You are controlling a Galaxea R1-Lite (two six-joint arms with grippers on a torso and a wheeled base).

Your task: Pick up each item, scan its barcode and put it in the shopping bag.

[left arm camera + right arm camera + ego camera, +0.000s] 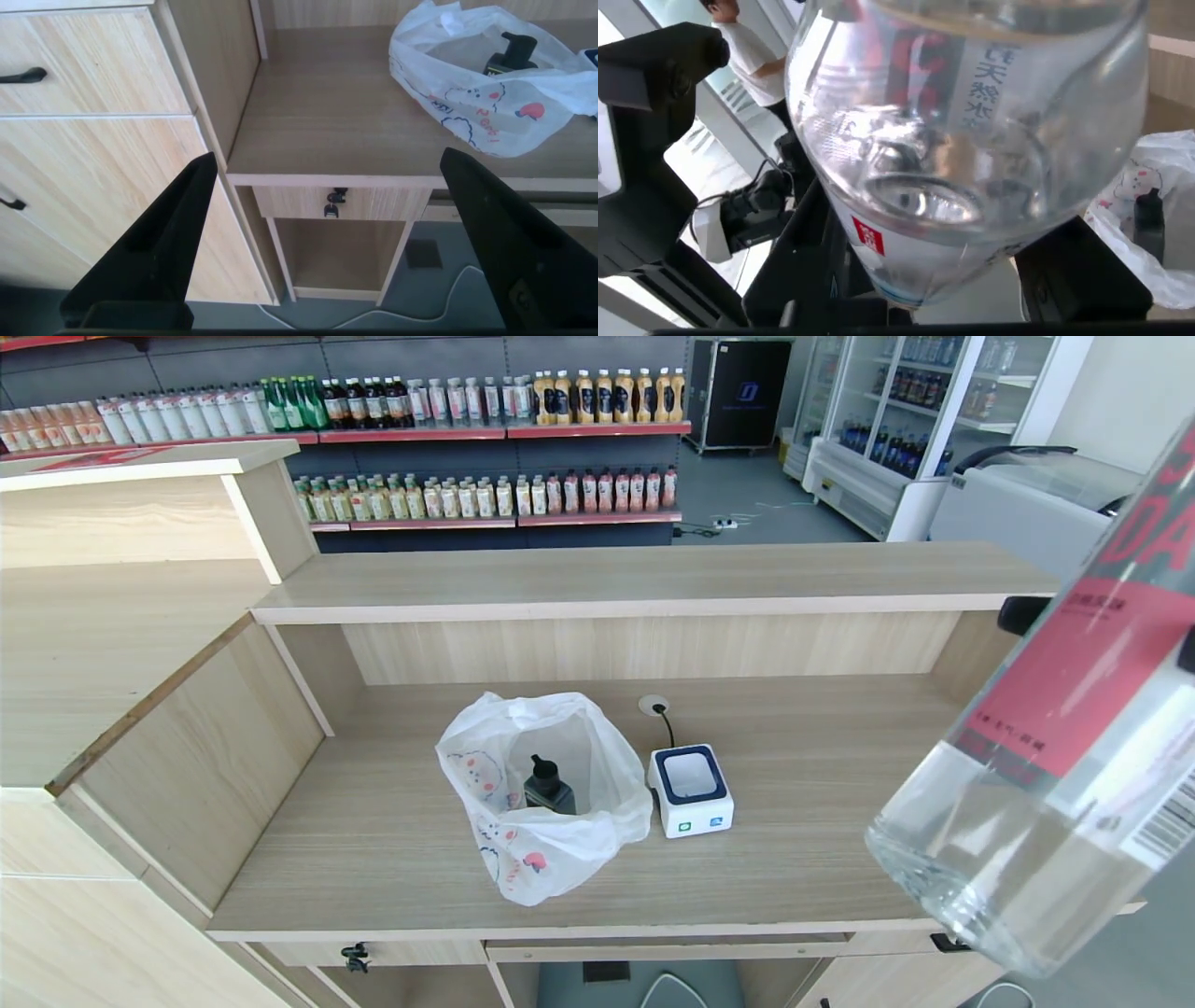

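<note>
At the right edge of the head view, the right gripper (1104, 631) is clamped on a clear bottle (1055, 747) with a red label. Its black fingers (1022, 613) press the label from either side. The bottle hangs in the air, tilted, with its base toward the lower right of the frame and its upper end running out at the upper right. A barcode (1162, 826) shows on its side by the right edge. In the middle of the frame a white bag (541, 840) printed with cartoon figures stands open on the counter (794, 859), well apart from the held bottle. A dark bottle (548, 786) stands upright inside the bag. Just to the right of the bag sits the scanner (691, 791), a white box with a dark-rimmed window facing up. A black cable (665, 726) runs from its back to a round grommet farther up the frame. The left gripper (327, 243) has its fingers (159, 243) spread wide with nothing between them. It hangs in front of the counter's front edge, near a drawer (374, 202) with a key in its lock, and well apart from the bag. Across the top of the head view run shelves (467, 429) lined with bottles.
</note>
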